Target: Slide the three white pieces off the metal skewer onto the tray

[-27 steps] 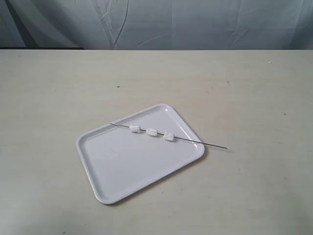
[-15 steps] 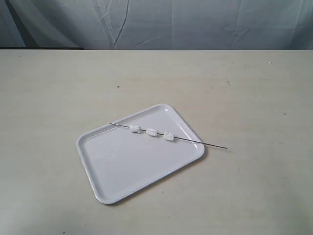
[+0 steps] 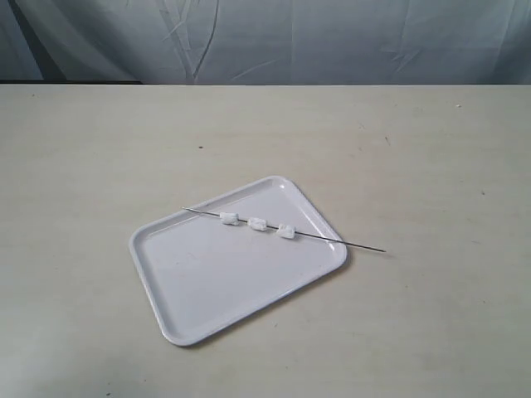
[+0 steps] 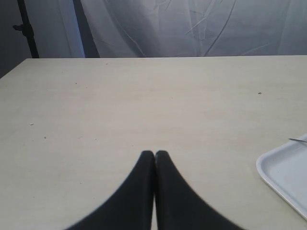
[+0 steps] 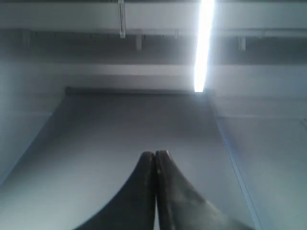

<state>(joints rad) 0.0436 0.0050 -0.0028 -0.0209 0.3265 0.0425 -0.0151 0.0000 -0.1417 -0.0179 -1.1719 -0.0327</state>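
A glossy white tray (image 3: 207, 315) lies on the table in the exterior view. The metal skewer (image 3: 353, 243) rests across its far rim, its right end sticking out past the tray. Three white pieces (image 3: 258, 224) are threaded on it in a row above the tray. Neither arm shows in the exterior view. My left gripper (image 4: 154, 153) is shut and empty over bare table, with the tray's corner (image 4: 283, 172) and the skewer tip (image 4: 297, 140) off to one side. My right gripper (image 5: 154, 154) is shut and empty, pointing up at a ceiling.
The pale table (image 3: 431, 149) spreads wide around the tray. A grey cloth backdrop (image 3: 274, 41) hangs behind its far edge. A bright ceiling light strip (image 5: 205, 43) shows in the right wrist view.
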